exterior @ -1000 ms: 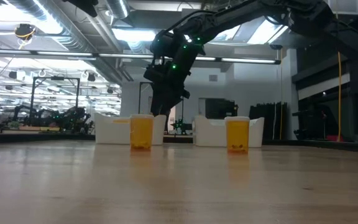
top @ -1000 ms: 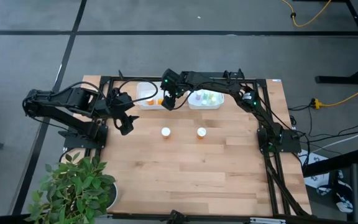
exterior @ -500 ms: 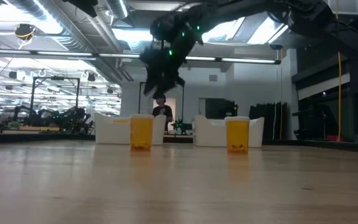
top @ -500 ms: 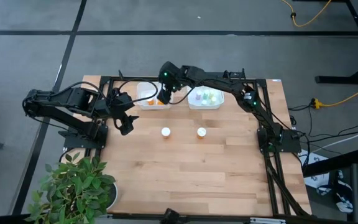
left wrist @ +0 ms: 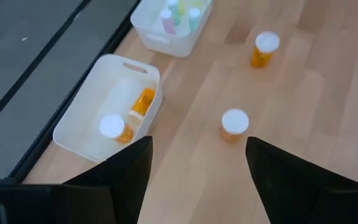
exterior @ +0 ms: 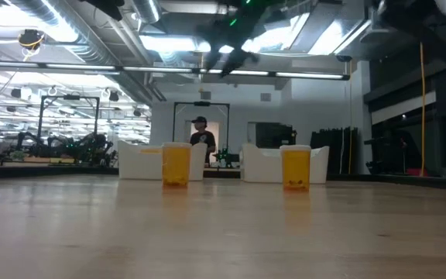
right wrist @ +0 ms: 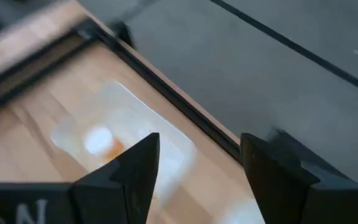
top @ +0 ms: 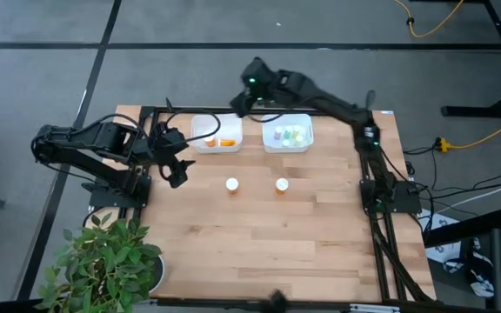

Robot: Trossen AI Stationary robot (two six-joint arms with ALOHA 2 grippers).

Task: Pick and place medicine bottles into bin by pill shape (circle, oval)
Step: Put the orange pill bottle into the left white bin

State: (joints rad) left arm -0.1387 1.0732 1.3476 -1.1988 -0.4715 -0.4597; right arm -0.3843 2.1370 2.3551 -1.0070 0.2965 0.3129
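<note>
Two orange medicine bottles with white caps stand upright on the wooden table, one (top: 231, 184) (exterior: 176, 164) (left wrist: 234, 124) left of the other (top: 282, 184) (exterior: 296, 167) (left wrist: 265, 48). The left white bin (top: 217, 134) (left wrist: 110, 109) holds two orange bottles (left wrist: 143, 101). The right white bin (top: 287, 135) holds several pale green bottles. My right gripper (top: 243, 100) (right wrist: 197, 149) is open and empty, high above the table's far edge near the left bin. My left gripper (top: 177, 169) (left wrist: 197, 146) is open and empty at the table's left edge.
A dark metal frame (top: 259, 111) runs along the table's far and side edges. A potted plant (top: 103, 261) stands at the near left corner. Bare wood lies in front of the two standing bottles. A person (exterior: 200, 136) stands far back in the room.
My right gripper has risen from just over the left bin and swung up and toward the table's far edge, leaving most of the low view. The bottles and my left arm have kept still.
</note>
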